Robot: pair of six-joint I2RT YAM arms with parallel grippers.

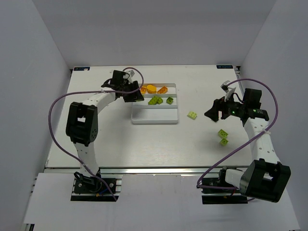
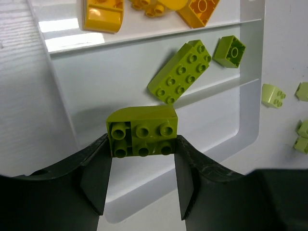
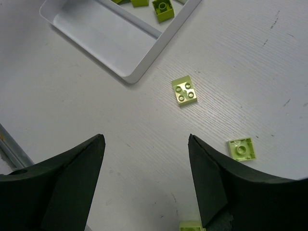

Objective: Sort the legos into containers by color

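My left gripper (image 2: pixel 143 144) is shut on a lime green lego (image 2: pixel 142 126) and holds it over the white tray (image 2: pixel 250 96), above its middle compartment. The far compartment holds orange legos (image 2: pixel 102 14). The middle one holds two touching lime legos (image 2: pixel 180 72) and a small darker green one (image 2: pixel 229 51). In the top view the left gripper (image 1: pixel 134 94) is at the tray's (image 1: pixel 154 121) left end. My right gripper (image 3: pixel 147 144) is open and empty over bare table, short of a pale lime lego (image 3: pixel 184 91).
Loose pale green legos lie on the table right of the tray: one (image 1: pixel 192 115) near it and two (image 1: pixel 223 133) (image 1: pixel 224 141) below my right gripper (image 1: pixel 214 111). One of them lies upside down (image 3: pixel 242 148). The tray's near compartment (image 3: pixel 103 36) has no legos.
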